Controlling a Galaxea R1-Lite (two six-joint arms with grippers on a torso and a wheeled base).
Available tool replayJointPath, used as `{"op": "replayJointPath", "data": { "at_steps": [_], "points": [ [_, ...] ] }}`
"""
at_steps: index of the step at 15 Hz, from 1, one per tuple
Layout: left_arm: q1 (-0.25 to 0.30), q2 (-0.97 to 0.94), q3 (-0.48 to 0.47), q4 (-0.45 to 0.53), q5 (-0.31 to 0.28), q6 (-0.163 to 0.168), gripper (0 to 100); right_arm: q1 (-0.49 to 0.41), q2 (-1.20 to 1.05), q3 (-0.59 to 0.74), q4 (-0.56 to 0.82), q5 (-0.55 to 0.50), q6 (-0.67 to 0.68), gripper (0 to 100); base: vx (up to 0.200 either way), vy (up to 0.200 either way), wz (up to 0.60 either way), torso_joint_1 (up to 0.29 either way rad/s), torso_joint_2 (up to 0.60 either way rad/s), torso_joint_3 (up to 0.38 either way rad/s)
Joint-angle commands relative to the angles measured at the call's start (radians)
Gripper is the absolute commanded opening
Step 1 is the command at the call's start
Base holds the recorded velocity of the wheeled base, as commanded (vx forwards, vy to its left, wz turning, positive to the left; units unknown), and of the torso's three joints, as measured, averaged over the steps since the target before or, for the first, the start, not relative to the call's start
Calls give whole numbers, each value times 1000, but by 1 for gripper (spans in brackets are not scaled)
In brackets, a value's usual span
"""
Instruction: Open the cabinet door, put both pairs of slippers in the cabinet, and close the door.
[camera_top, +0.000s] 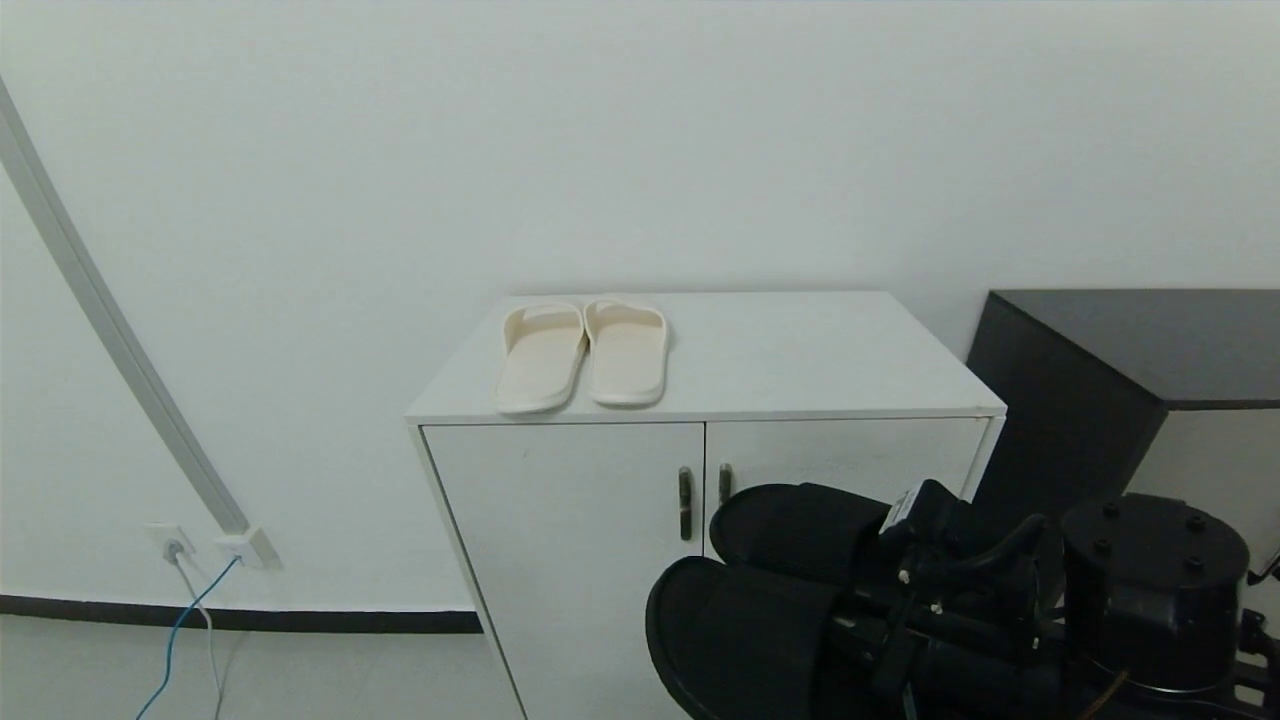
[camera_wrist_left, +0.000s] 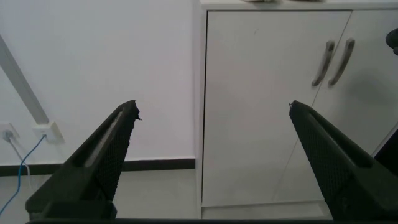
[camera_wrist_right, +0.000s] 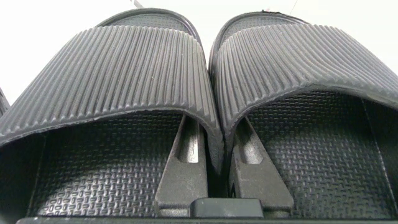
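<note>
A white cabinet (camera_top: 570, 530) stands against the wall with both doors shut, its two dark handles (camera_top: 685, 503) meeting at the middle. A cream pair of slippers (camera_top: 582, 355) lies side by side on the left part of its top. My right gripper (camera_wrist_right: 219, 165) is shut on a black ribbed pair of slippers (camera_top: 770, 590), with its fingers (camera_wrist_right: 186, 168) inside the straps pinching the two inner walls together. That pair hangs in front of the right door, low down. My left gripper (camera_wrist_left: 213, 107) is open and holds nothing, facing the left door (camera_wrist_left: 261, 112) from some distance.
A black cabinet (camera_top: 1130, 350) stands close to the right of the white one. On the wall at the left, a grey conduit (camera_top: 100, 300) slants down to sockets (camera_top: 170, 548) with cables trailing to the floor. Bare floor lies left of the cabinet.
</note>
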Motion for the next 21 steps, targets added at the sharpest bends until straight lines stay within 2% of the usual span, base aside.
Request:
{"op": "replayJointPath", "data": {
  "at_steps": [1, 10, 16, 17, 18, 20, 21],
  "points": [
    [1, 0, 0, 0, 0, -1, 100, 1, -2, 3, 0, 1, 0, 0, 0, 0, 0, -198, 525, 325],
    [1, 0, 0, 0, 0, -1, 100, 7, -2, 23, -25, 0, -1, 0, 0, 0, 0, -163, 493, 321],
    [1, 9, -2, 3, -5, 11, 100, 15, 5, 24, -30, 1, -9, 0, 0, 0, 0, -105, 456, 351],
    [1, 34, -2, 3, -5, 5, 100, 17, 2, 26, -30, 1, -15, 0, 0, 0, 0, -46, 447, 383],
    [1, 34, -2, 3, 0, 4, 100, 17, 1, 34, -30, 1, -15, 0, 0, 0, 0, -36, 447, 388],
    [27, 98, -6, -2, 72, 15, 100, 15, -1, 43, -30, 1, -15, 0, 0, 0, 0, 5, 210, 161],
    [25, 104, -11, -2, 66, 22, 100, 15, -1, 43, -30, 1, -15, 0, 0, 0, 0, 0, 0, 0]
  ]
}}
